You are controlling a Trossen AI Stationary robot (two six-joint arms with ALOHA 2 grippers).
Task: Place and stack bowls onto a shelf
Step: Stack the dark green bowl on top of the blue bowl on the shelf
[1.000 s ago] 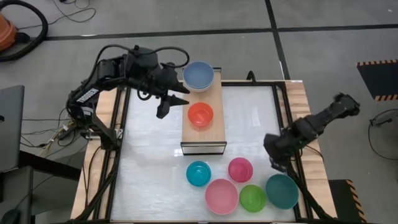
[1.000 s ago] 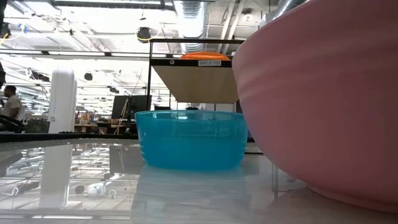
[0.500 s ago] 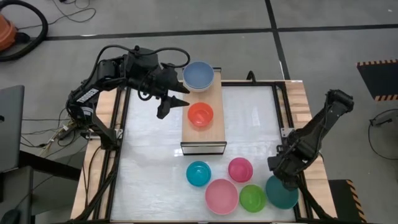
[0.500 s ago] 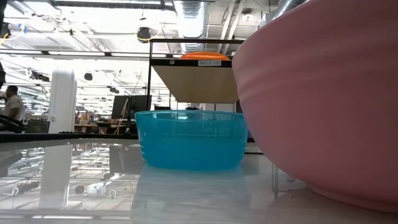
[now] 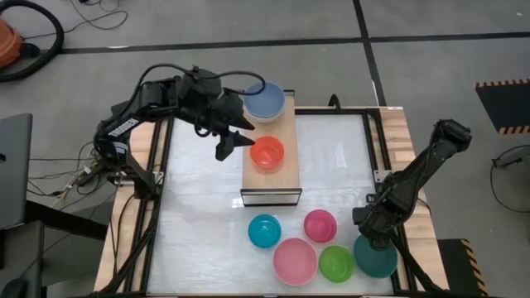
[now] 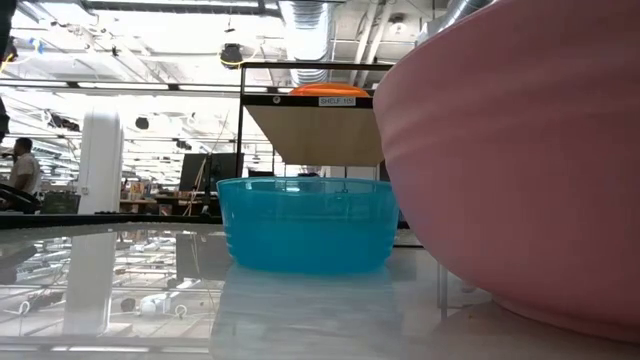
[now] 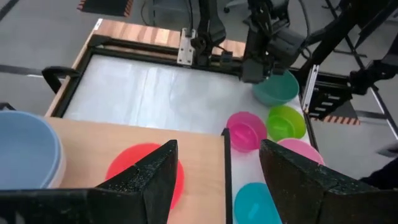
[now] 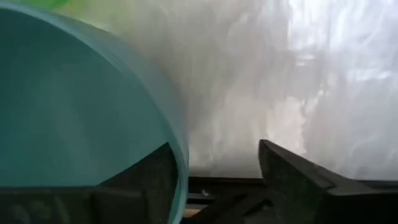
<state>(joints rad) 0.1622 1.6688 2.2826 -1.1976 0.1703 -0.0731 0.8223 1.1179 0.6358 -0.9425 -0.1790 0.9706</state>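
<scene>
A grey-blue bowl [image 5: 264, 99] sits at the far end of the shelf [image 5: 286, 178], with a white rim showing under it. A red bowl [image 5: 267, 153] rests on the shelf's middle. Cyan [image 5: 264, 231], magenta [image 5: 320, 225], light pink [image 5: 296, 260], green [image 5: 336, 263] and teal [image 5: 379, 258] bowls stand on the table near its near edge. My left gripper [image 5: 240, 141] hovers open just left of the red bowl [image 7: 124, 171]. My right gripper [image 5: 370, 240] is open and low over the teal bowl [image 8: 74, 106], its fingers astride the rim. My right gripper comes from above at the teal bowl's far-left rim [image 8: 177, 143], with one finger inside the bowl and one outside. Whether either finger touches the rim I cannot tell. The bowl stands on the table.
The low view is filled on the right by the light pink bowl [image 6: 520, 160], with the cyan bowl [image 6: 305, 225] and the shelf [image 6: 310, 98] behind. The dark table frame [image 5: 389, 178] runs close beside my right arm. Bare table lies between the shelf and the right frame.
My right gripper has moved toward the near edge and come down onto the teal bowl's rim. My left gripper has barely moved, staying beside the red bowl. No bowl has moved.
</scene>
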